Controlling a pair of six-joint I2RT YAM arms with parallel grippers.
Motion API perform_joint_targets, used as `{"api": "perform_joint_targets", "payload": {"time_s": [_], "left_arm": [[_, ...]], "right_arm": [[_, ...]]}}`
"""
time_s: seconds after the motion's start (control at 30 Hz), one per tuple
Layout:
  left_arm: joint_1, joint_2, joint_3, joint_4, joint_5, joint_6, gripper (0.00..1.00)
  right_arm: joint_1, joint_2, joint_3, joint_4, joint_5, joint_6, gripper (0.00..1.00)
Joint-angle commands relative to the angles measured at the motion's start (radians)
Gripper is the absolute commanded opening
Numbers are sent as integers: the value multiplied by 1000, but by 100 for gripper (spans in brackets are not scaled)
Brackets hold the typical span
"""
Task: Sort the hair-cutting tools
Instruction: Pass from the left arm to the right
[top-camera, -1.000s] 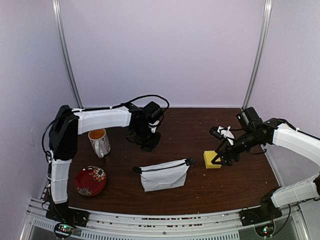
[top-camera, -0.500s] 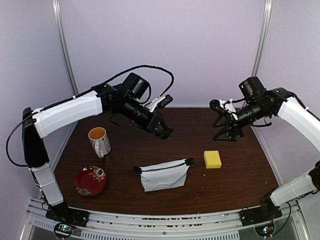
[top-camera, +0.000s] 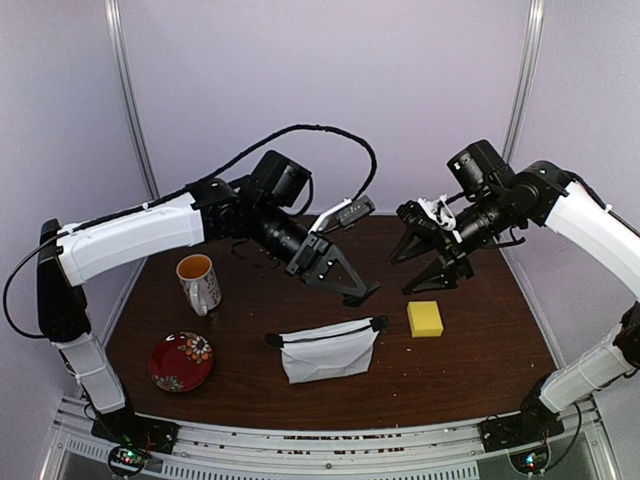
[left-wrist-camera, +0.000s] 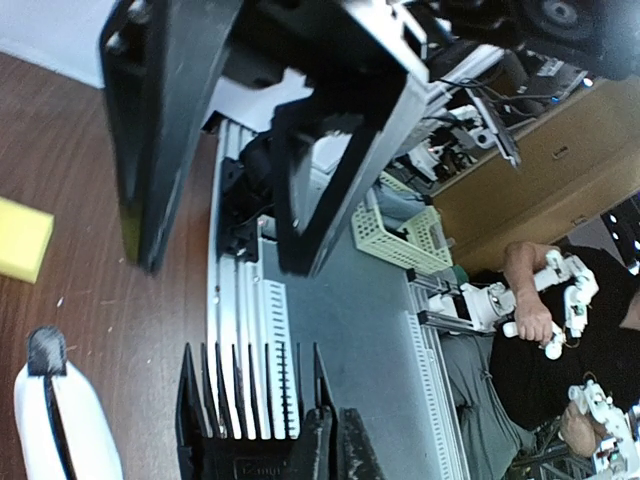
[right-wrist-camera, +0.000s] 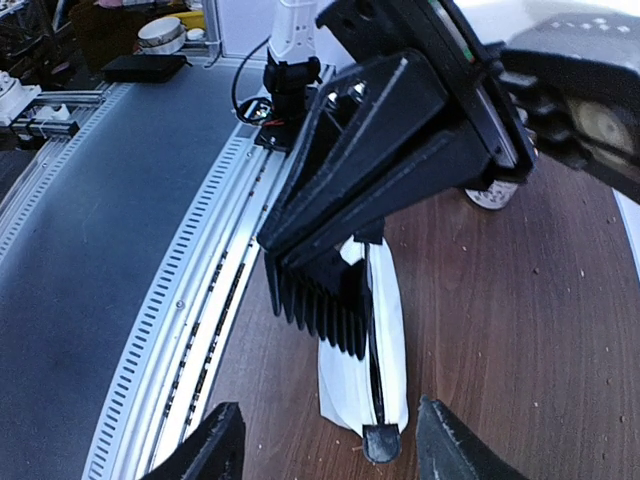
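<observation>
My left gripper (top-camera: 347, 284) hangs above the middle of the table, shut on a small black square piece with comb teeth (top-camera: 366, 294). In the left wrist view the piece (left-wrist-camera: 245, 395) sticks out to the left of the closed fingers (left-wrist-camera: 322, 445). My right gripper (top-camera: 400, 277) is open and faces it from the right, a short gap away. In the right wrist view the toothed piece (right-wrist-camera: 320, 295) hangs between and beyond my open fingers (right-wrist-camera: 222, 445), apart from them. No other hair-cutting tools are in view.
A white pouch with a black zipper (top-camera: 328, 349) lies below the two grippers. A yellow sponge block (top-camera: 424, 318) sits to its right. A mug (top-camera: 198, 283) and a red plate (top-camera: 181, 361) stand at the left. The metal rail (top-camera: 320, 440) marks the near edge.
Both arms rose off the table. The left swung right to the centre with the black piece. The right left the sponge, moved left toward it, and its jaws narrowed a little.
</observation>
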Motion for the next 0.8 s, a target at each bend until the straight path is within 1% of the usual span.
{"api": "perform_joint_targets", "payload": {"time_s": [0.0,0.13,0.27,0.37,0.47,0.57,0.6,0.67,0.73,0.77], "left_arm": [[-9,-39,-23,156,116,-14,0],[-12,-40,-52,266,153,-78,0],[-12,-43,-73,345,176,-117,0],[-13,-43,-83,383,181,-142,0],[-12,-43,-99,422,185,-162,0],[-12,-44,-104,406,149,-156,0],[-10,-46,-101,377,128,-139,5],[-7,-57,-91,291,55,-86,20],[7,-90,-99,223,-52,-60,30],[18,-116,-110,198,-126,-64,33]], "right_arm": [[31,0,7,67,-104,43,57],[54,-13,-31,132,-155,90,49],[92,-39,-68,201,-133,162,39],[110,-47,-86,216,-121,179,31],[120,-51,-96,227,-119,192,20],[124,-54,-101,228,-115,191,4],[124,-55,-103,226,-112,189,0],[124,-57,-104,205,-99,176,0],[124,-56,-102,168,-73,145,0],[125,-52,-101,148,-56,133,0]]}}
